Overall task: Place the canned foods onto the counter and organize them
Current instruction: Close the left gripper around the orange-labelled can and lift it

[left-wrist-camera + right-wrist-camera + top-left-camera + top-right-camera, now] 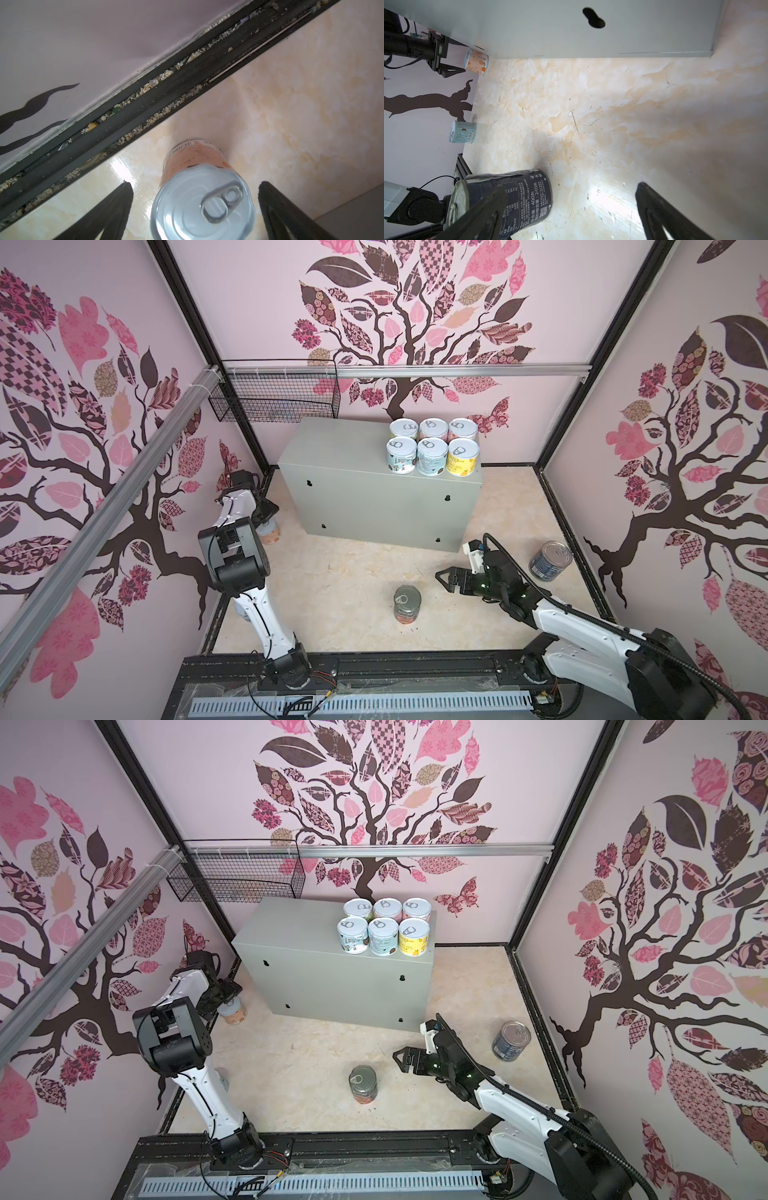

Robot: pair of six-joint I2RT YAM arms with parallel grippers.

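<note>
Clearly rigid, smooth-walled and weighty, the pink can [202, 199] stands at the floor's left edge beside the counter [374, 493], flanked by the wide-open left gripper [195, 199]: grip mid-wall; right gripper [446, 577] gapes empty.

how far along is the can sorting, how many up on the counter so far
Done: six short cans stand in two rows on the counter. In hand: nothing yet; the open left gripper straddles the pink can. Left: that one, the reddish can, dark blue can, pale blue can.
</note>
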